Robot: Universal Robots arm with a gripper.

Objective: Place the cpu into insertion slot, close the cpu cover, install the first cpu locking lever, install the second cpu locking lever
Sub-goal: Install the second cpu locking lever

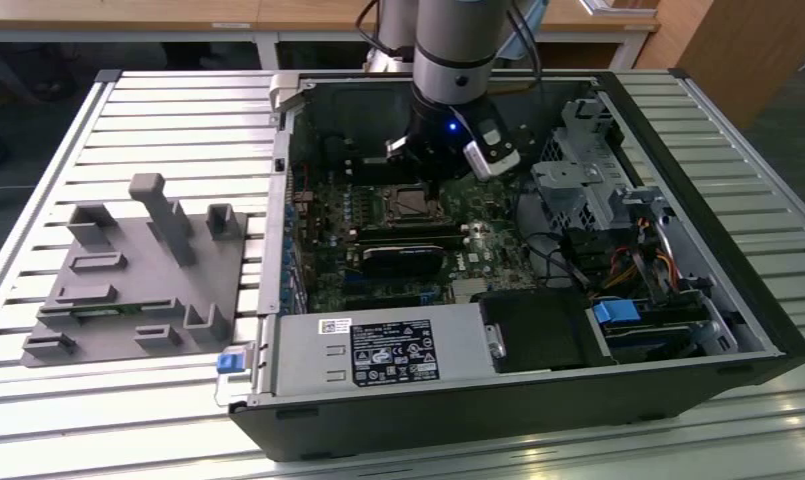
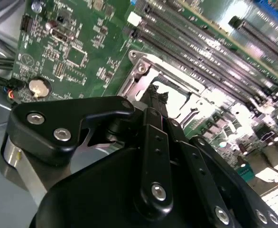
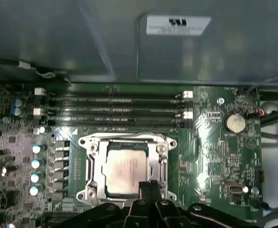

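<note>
Hovering just above the socket edge, the gripper (image 3: 147, 186) has its fingers (image 2: 154, 97) drawn narrow, tips together, holding nothing that I can make out. The cpu (image 3: 126, 168) lies flat in the slot (image 3: 92, 166), framed by the cover (image 3: 160, 167). It is square, with no long axis, its edges parallel to the memory slots (image 3: 115, 107). Risk: if the tips press off-centre, the chip could tilt and bend contacts, or the fingers could scrape the board (image 3: 215, 142).

open room above insertion slot (image 3: 128, 168), long memory slots (image 3: 115, 108) beside it
</note>
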